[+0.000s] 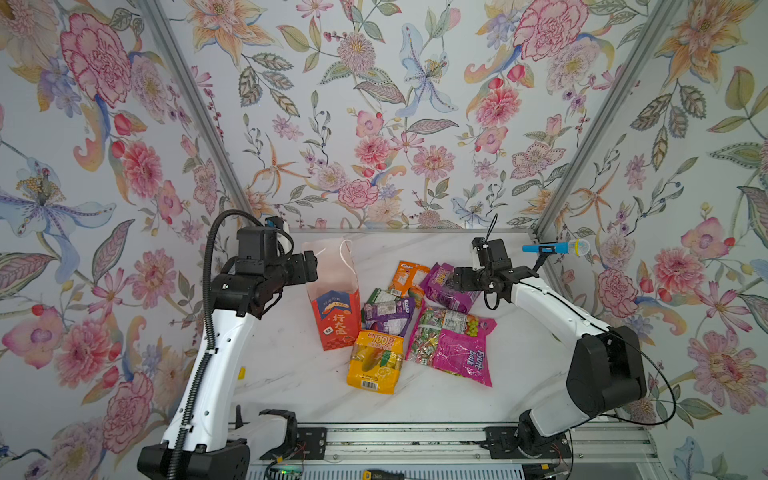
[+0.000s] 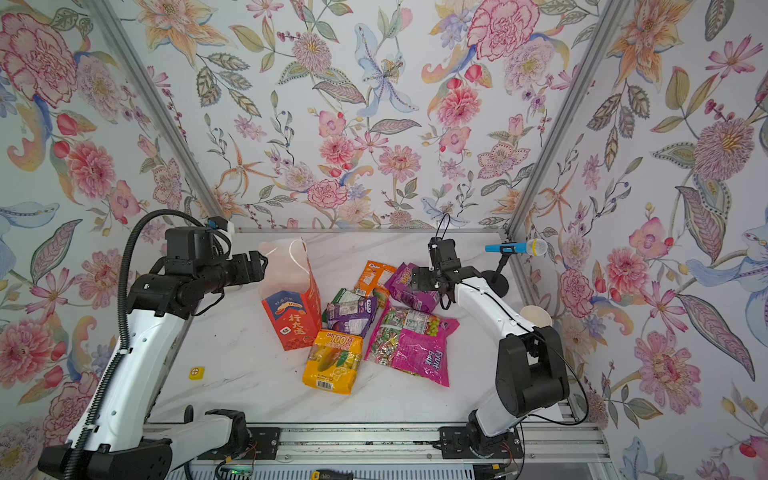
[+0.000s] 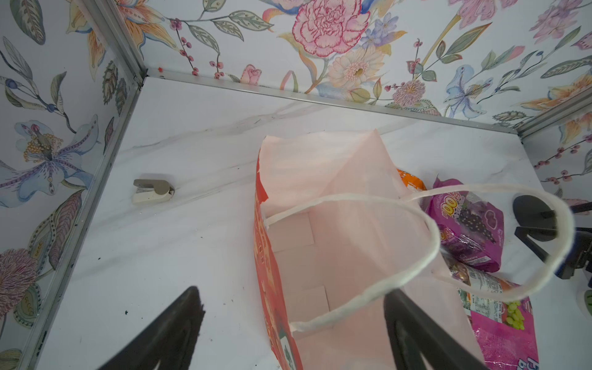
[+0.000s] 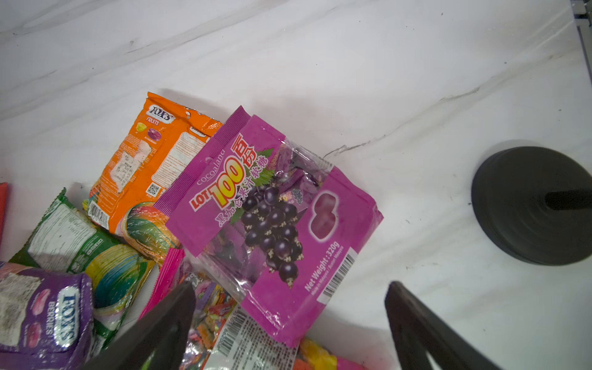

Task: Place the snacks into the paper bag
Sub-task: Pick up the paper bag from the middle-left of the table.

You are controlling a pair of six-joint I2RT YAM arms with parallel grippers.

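Purple packet (image 4: 272,224): light and slick, I judged; pinch the sealed edge.
Right gripper (image 4: 291,286): gaped above it.
Left gripper (image 3: 294,291): gaped at paper bag (image 3: 320,166).

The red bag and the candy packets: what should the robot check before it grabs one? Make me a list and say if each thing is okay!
1. Paper bag upright, mouth open: ok.
2. Room inside the bag: ok, the left wrist view shows no snack in it.
3. Cord handle clear of the mouth: not ok, it loops across the opening.
4. Left gripper steadying the bag: not ok, it is open at the rim and grips nothing.
5. Right gripper open over the purple grape packet: ok.
6. Nothing lying on top of that packet: ok.
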